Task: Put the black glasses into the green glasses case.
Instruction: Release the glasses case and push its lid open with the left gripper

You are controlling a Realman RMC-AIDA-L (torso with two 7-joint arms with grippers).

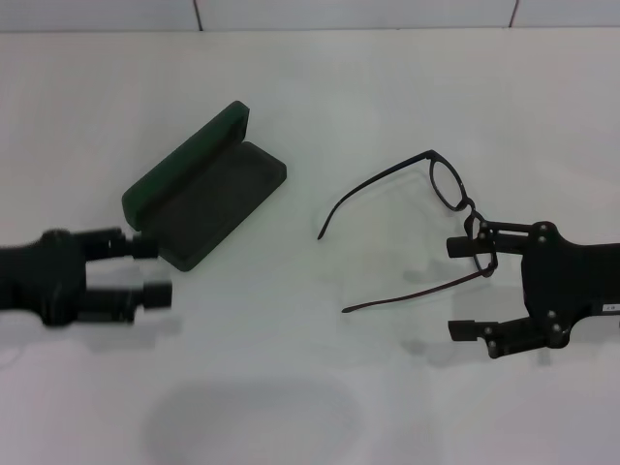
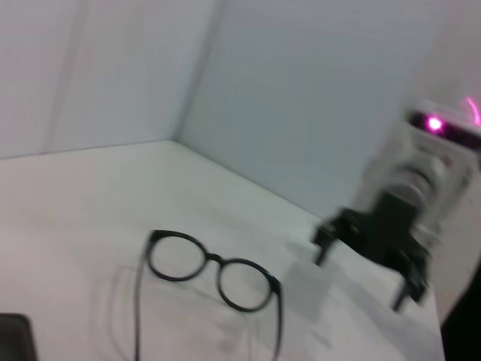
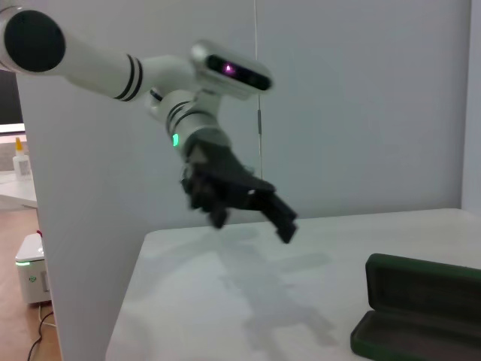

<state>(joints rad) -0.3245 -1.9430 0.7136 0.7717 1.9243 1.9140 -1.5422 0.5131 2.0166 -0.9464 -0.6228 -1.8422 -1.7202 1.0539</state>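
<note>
The green glasses case (image 1: 206, 199) lies open on the white table, left of centre, its lid raised on the far side. It also shows in the right wrist view as the green glasses case (image 3: 421, 304). The black glasses (image 1: 447, 182) rest unfolded to its right, temple arms pointing toward the case; the left wrist view shows the black glasses (image 2: 213, 260) from behind. My right gripper (image 1: 463, 289) is open just beside the nearer lens, one finger close to the frame. My left gripper (image 1: 147, 269) is open near the case's front corner, holding nothing.
The white table (image 1: 310, 87) runs back to a pale wall. In the left wrist view the right gripper (image 2: 368, 256) hangs beyond the glasses. The right wrist view shows the left gripper (image 3: 252, 203) above the table edge, with a room behind.
</note>
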